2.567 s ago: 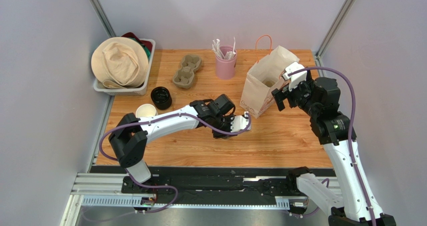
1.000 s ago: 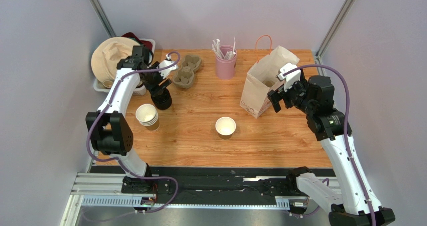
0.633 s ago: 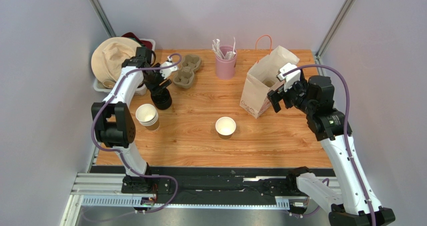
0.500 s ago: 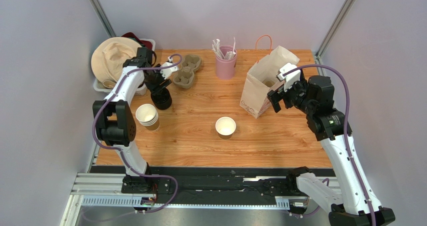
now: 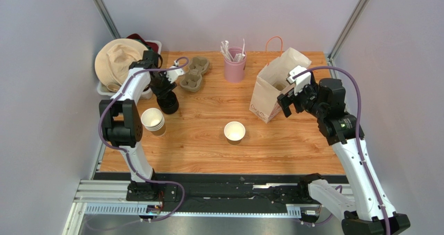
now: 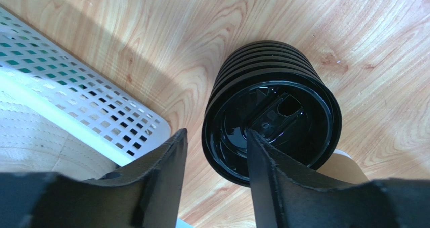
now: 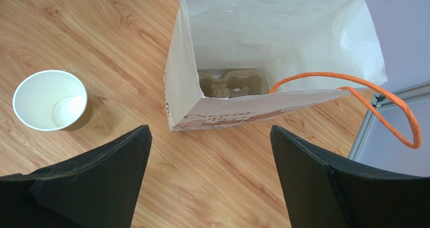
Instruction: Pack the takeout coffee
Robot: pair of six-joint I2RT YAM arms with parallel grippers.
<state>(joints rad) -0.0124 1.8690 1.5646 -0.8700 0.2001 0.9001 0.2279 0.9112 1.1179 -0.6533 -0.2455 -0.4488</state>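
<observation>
The bag (image 7: 282, 31) beyond the wide right gripper (image 7: 209, 137) holds a carrier (image 7: 232, 84). Half-open left gripper (image 6: 216, 134) straddles a lid (image 6: 275, 122)'s rim; wooden table (image 6: 353, 36) beneath.

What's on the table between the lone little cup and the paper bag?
Nothing: only bare wooden table lies between the cup and the paper bag. The top view and the right wrist view both show it.

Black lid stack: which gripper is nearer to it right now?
Left. The left gripper is right at the black lid stack, its fingers straddling the near rim. The right gripper hovers far off by the paper bag.
</observation>
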